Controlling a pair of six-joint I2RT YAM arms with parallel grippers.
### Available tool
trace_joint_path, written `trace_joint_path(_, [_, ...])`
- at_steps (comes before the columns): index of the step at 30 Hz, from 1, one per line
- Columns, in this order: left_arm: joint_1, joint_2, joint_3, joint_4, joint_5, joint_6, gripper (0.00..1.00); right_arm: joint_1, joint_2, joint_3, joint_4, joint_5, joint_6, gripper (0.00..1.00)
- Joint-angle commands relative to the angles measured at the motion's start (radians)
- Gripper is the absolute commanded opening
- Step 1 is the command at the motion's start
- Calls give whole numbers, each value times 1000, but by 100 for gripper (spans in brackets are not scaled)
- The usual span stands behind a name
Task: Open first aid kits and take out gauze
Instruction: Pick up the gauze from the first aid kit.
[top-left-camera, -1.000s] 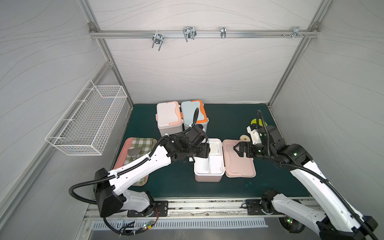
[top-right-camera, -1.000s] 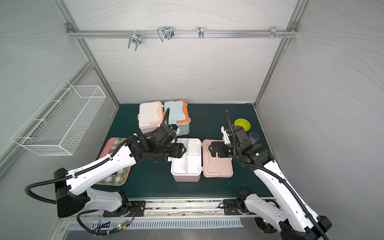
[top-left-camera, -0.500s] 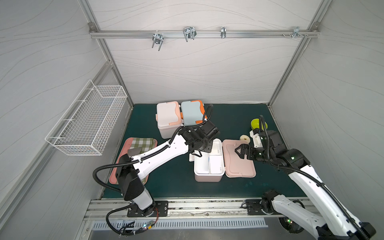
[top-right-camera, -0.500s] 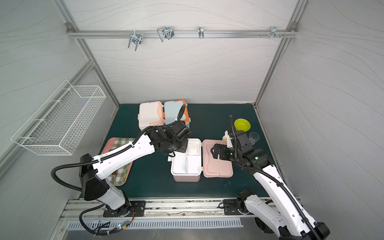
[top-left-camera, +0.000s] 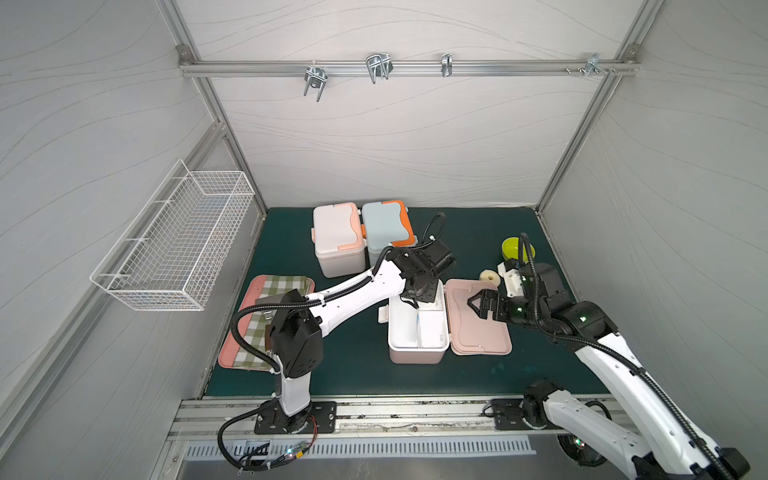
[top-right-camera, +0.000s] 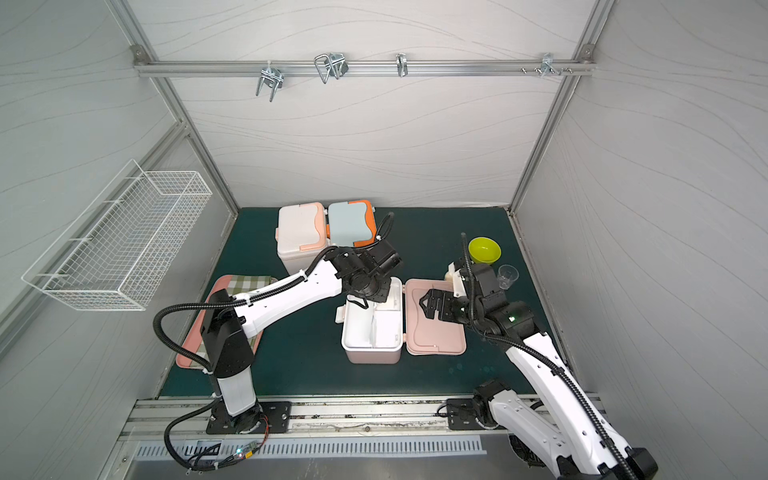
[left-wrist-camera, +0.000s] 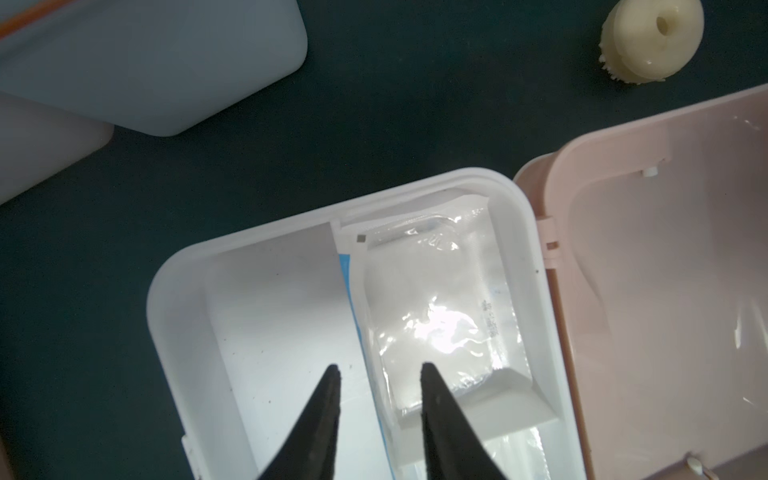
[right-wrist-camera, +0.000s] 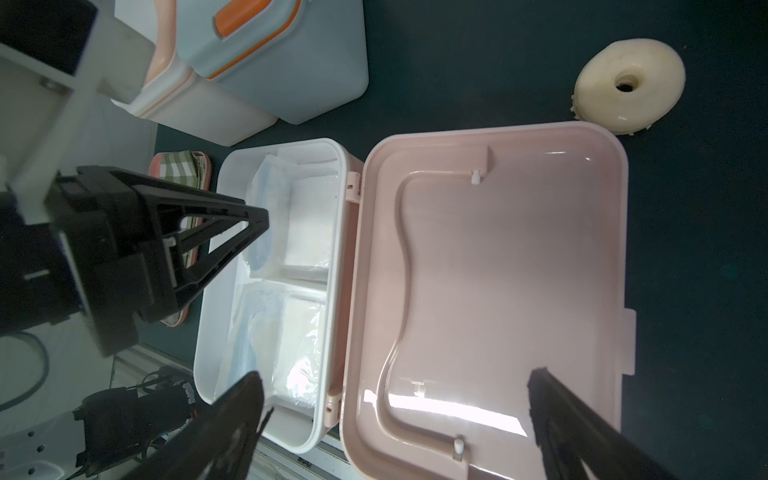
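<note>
The dusty pink first aid kit stands open in both top views, its lid lying flat to the right. Its white inner compartments hold gauze pouches, two of which show in the right wrist view. My left gripper hangs over the kit's far compartment. Its jaws stand a little apart, astride the edge of one pouch. My right gripper is wide open above the lid. The white-peach kit and the blue-orange kit stand shut at the back.
A pink tray with checked cloth lies at the left under my left arm. To the right of the lid are a cream ring-shaped roll, a yellow-green bowl and a clear cup. A wire basket hangs on the left wall.
My left gripper has swung right from beside the kit to over its far compartment, and its jaws have narrowed. The right gripper stays open over the lid.
</note>
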Motion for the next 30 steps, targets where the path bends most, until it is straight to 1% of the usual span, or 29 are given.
trace_joint_path(1, [-5, 28, 54, -15, -13, -13, 29, -8, -19, -10, 16, -19, 2, 99])
trace_joint_path(7, [6, 40, 61, -24, -20, -20, 9, -16, -29, -18, 17, -25, -2, 99])
trace_joint_path(10, [9, 25, 61, -28, -23, -23, 1, -19, -31, -17, 18, -27, -6, 99])
trace_joint_path(18, [11, -85, 20, 10, 3, -28, 0, -22, -23, -11, 26, -38, -9, 99])
trace_joint_path(23, [20, -194, -32, 51, 35, -27, 0, -23, -20, -1, 27, -38, -14, 99])
trace_joint_path(27, [43, -280, -82, 60, 39, -22, 0, -22, -24, 7, 30, -44, -17, 99])
trace_joint_path(30, [79, -360, -138, 58, 38, -21, 0, -22, -27, 11, 35, -50, -22, 99])
